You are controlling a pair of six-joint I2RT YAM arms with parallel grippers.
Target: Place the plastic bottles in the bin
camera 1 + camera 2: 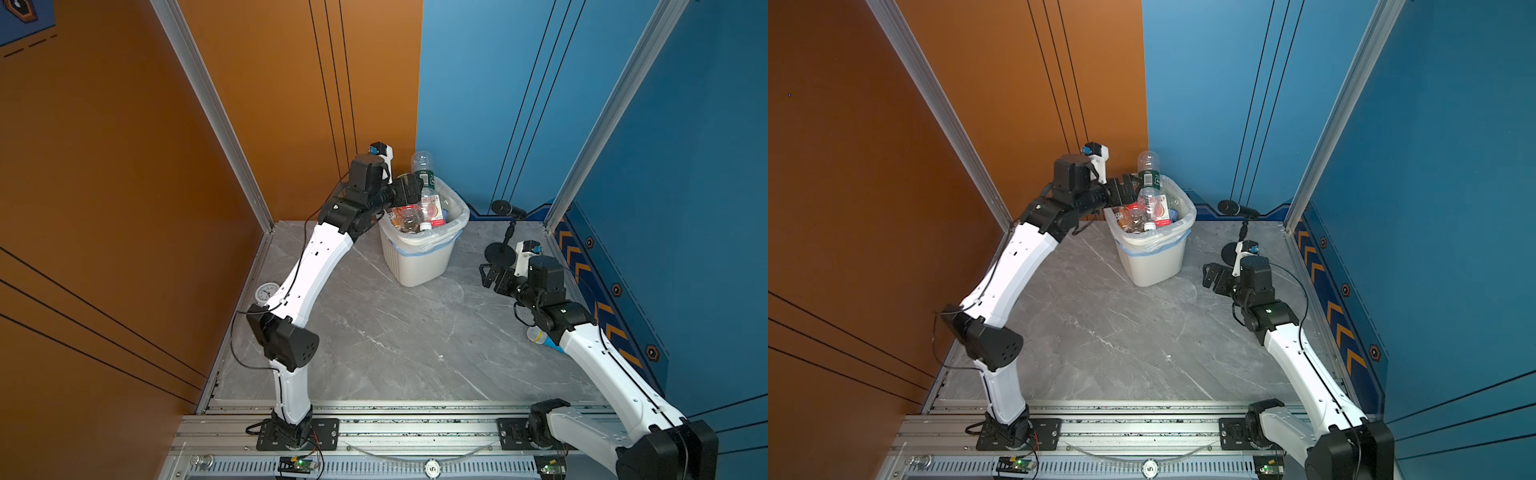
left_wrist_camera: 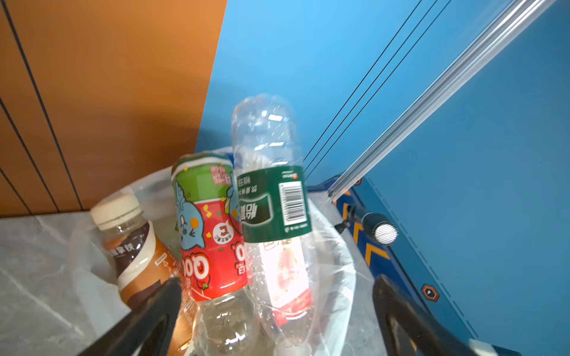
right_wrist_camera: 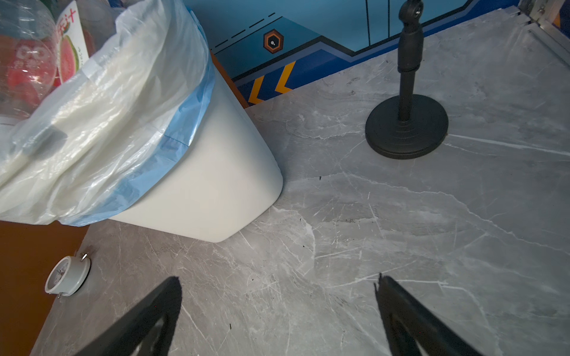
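The white bin (image 1: 419, 266) (image 1: 1154, 266) stands at the back of the table, lined with a translucent bag and heaped with plastic bottles. A clear bottle with a dark green label (image 1: 423, 164) (image 1: 1148, 164) (image 2: 268, 148) sticks up, cap down, above the rim. Beside it are a red-and-green labelled bottle (image 2: 209, 231) and a brown bottle with a cream cap (image 2: 132, 246). My left gripper (image 1: 409, 189) (image 2: 277, 283) hangs open over the bin's left rim, its jaws wide of the bottles. My right gripper (image 1: 490, 274) (image 3: 277, 280) is open above bare table, right of the bin.
A black microphone (image 1: 505, 208) on a round-based stand (image 3: 407, 126) stands behind my right gripper. A small white alarm clock (image 1: 266, 291) (image 3: 66, 276) lies by the left wall. One more bottle (image 1: 538, 336) lies by the right wall, partly hidden under my right arm.
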